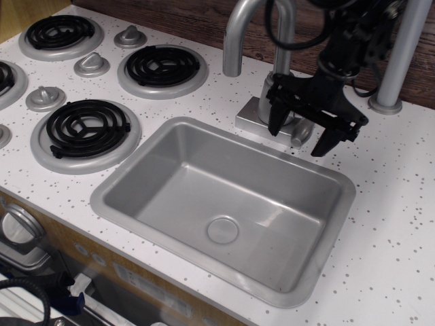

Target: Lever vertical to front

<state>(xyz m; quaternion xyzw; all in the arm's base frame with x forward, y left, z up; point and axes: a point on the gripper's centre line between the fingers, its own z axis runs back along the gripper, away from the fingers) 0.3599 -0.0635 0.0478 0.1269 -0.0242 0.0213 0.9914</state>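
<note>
At far right of the sink | black tool (298,132) spread open, straddling small matte silver-grey paddle lever (301,132), which points forward | step: release, judged nearly done | next: lift clear.

My gripper (300,130) leaves most of the lever (300,133) in view between my fingers, and my arm above runs off the top edge.

White speckled counter (401,204). Grey sink (224,204) is set near the front edge, centre. Coil burners (87,129) and knobs (92,64) are mounted toward the left edge. Faucet base (255,119) and a grey post (387,102) are fixed by the back edge.
</note>
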